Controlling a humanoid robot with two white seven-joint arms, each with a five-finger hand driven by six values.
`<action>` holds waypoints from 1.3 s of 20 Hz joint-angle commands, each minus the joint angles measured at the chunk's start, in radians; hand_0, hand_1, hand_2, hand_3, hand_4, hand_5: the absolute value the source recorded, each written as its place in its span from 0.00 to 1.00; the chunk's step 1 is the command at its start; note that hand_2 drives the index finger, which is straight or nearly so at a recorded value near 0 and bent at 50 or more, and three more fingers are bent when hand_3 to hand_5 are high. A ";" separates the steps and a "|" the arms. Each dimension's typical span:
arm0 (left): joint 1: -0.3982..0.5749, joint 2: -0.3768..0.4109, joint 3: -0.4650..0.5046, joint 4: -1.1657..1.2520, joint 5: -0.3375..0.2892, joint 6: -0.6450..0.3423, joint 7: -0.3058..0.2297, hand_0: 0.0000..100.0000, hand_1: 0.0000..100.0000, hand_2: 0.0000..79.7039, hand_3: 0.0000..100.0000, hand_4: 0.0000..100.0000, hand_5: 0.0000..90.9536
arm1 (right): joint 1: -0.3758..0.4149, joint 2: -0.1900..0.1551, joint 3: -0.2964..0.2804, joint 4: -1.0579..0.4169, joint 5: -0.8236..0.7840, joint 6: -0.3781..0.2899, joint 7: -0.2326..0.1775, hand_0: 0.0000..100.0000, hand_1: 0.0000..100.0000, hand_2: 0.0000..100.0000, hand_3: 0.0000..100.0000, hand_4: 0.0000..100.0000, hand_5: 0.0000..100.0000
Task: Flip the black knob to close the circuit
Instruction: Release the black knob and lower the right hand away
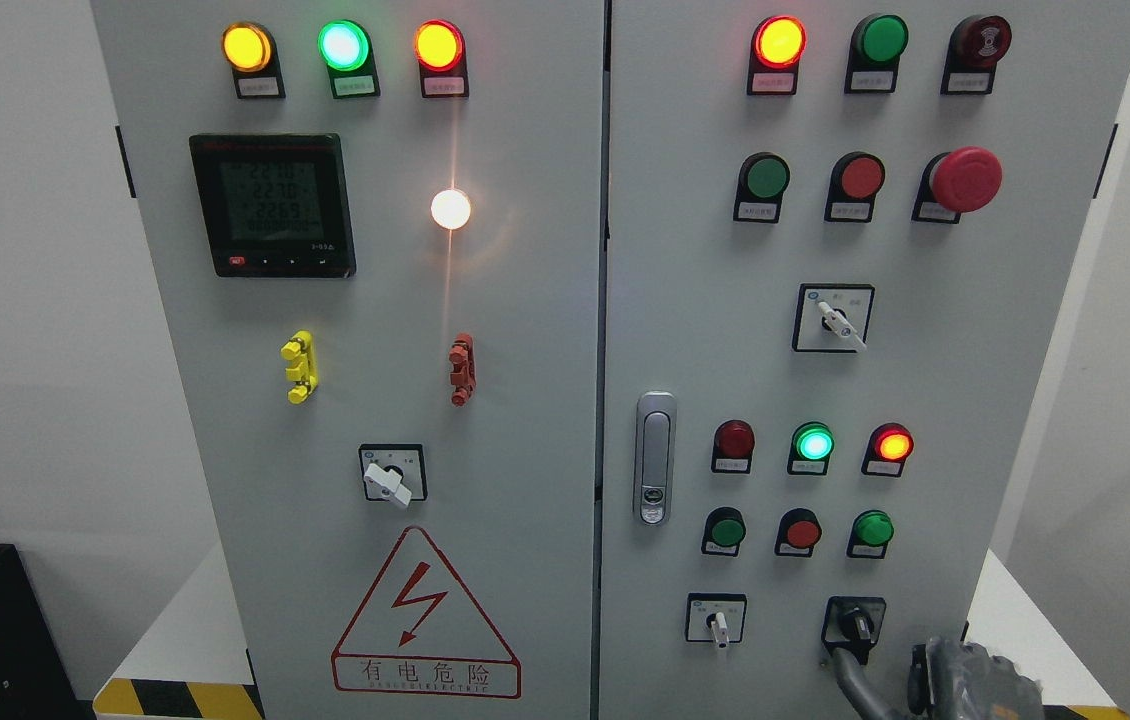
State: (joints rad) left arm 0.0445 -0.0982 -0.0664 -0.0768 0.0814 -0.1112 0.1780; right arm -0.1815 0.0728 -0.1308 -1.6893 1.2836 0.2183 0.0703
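- Head view: my right hand (965, 682) came in at the lower right corner of the frame, grey and bulky, just below the foot of the cabinet's right door (685, 330).
- One grey finger (853, 682) reached up and left from that hand, its tip touching the lower left edge of the black knob (857, 624), or sitting just under it; I could not tell which.
- The rest of my fingers were bunched low and partly cut off by the frame edge, so I could not tell whether they were spread or curled. Nothing was pinched between them that I could see.
- The black knob sat directly above my fingertip, on a black plate, its handle standing close to upright.
- To the left of my finger, on the same row, was a white-handled selector switch (717, 620), clear of my hand.
- Above the knob ran a row of three push buttons (803, 532), and above those three indicator lamps (813, 443), the middle one lit green and the right one lit red.
- Up and to the left of my hand was the door's silver latch handle (655, 458), well apart from my fingers.
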 commanded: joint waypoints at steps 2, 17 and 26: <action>0.000 0.000 0.000 0.000 0.000 -0.001 -0.002 0.12 0.56 0.00 0.00 0.00 0.00 | 0.019 0.016 0.046 -0.024 -0.001 -0.005 -0.009 0.00 0.00 0.93 1.00 1.00 1.00; 0.000 0.000 -0.001 0.000 0.000 -0.001 -0.003 0.12 0.56 0.00 0.00 0.00 0.00 | 0.194 0.059 0.128 -0.322 -0.349 0.114 -0.029 0.00 0.07 0.71 0.97 0.91 0.84; 0.000 0.000 0.000 0.000 0.000 -0.001 -0.002 0.12 0.56 0.00 0.00 0.00 0.00 | 0.345 0.053 0.154 -0.405 -0.828 0.070 -0.136 0.00 0.01 0.17 0.32 0.31 0.29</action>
State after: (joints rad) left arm 0.0445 -0.0982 -0.0667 -0.0769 0.0814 -0.1112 0.1756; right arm 0.0725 0.1197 -0.0321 -1.9666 0.6879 0.3257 -0.0559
